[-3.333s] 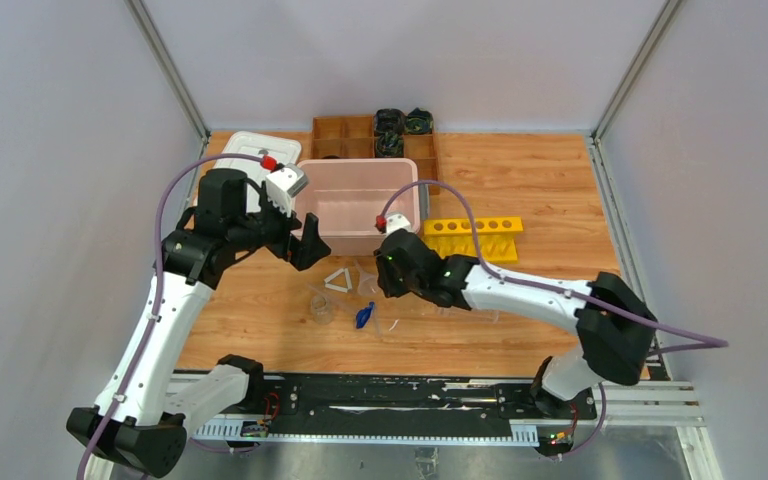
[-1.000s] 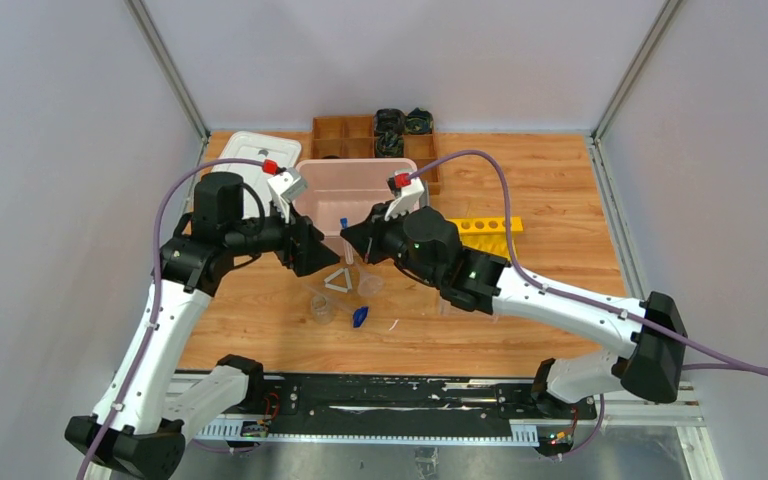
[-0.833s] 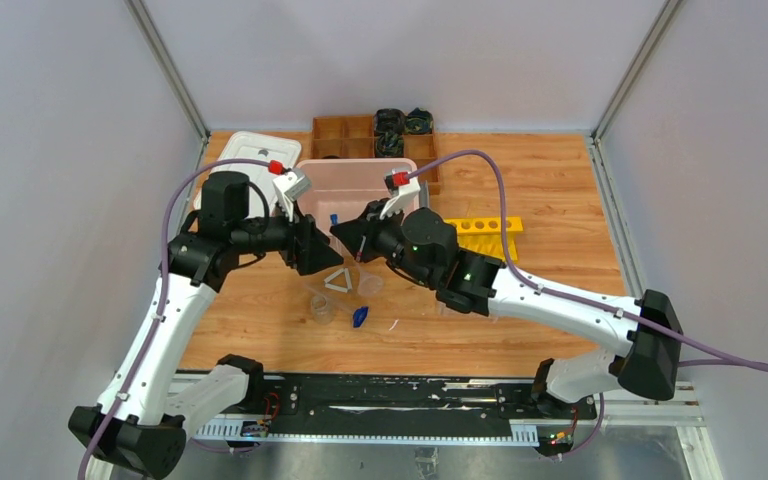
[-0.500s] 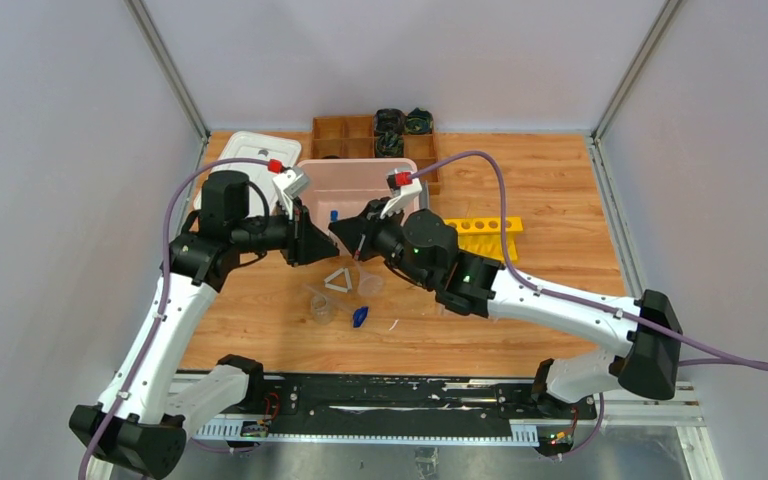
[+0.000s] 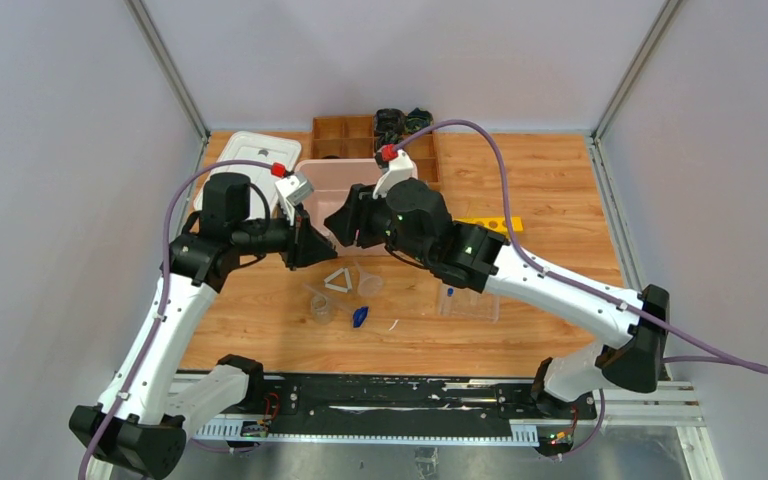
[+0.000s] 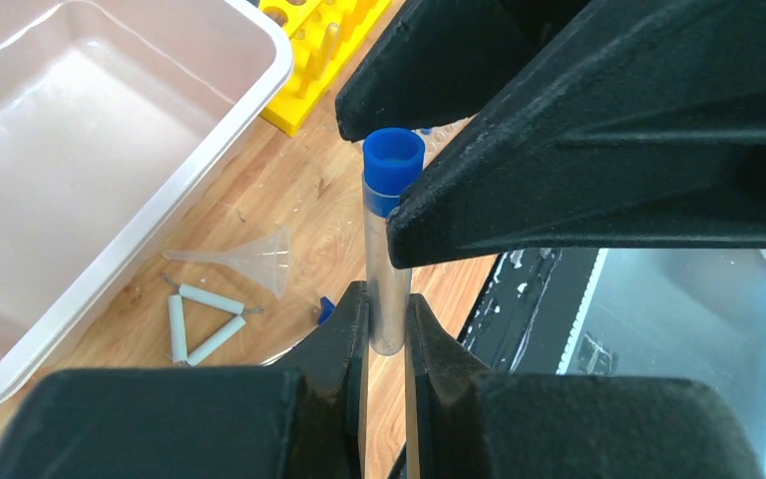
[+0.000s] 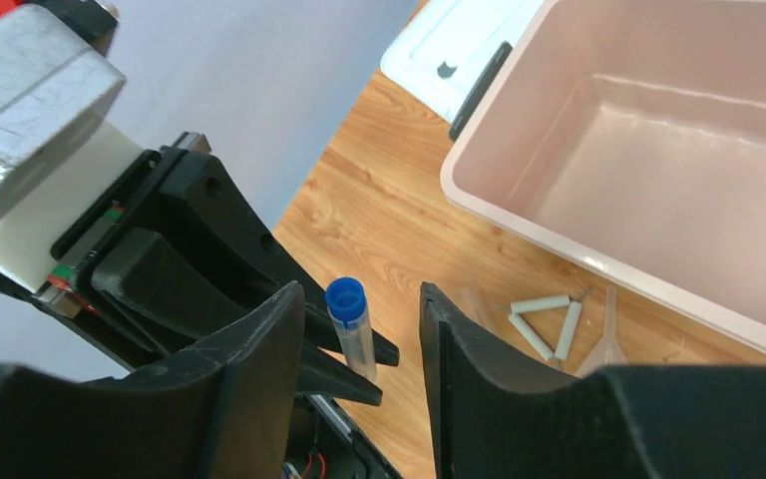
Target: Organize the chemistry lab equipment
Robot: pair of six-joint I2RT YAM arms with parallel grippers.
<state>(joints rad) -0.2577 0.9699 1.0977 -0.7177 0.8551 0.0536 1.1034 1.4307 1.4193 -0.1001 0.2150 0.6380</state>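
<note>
Left gripper (image 6: 387,321): my arm raised, reaching inward, clenched on tube (image 6: 386,261). Right gripper (image 7: 362,299): opposite, released, jaws straddling cap (image 7: 346,297).

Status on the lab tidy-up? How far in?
Done: nothing visibly; the pink bin looks empty. In hand: the left gripper clamps a blue-capped tube; the right gripper has jaws open around its cap. Left: white triangle, funnel, beaker and blue piece lie on the table.

yellow rack (image 5: 490,222): mostly behind right arm (image 5: 550,290) | tube (image 6: 387,264): lower end hidden between jaws | pink bin (image 7: 598,130): cut by edge
</note>
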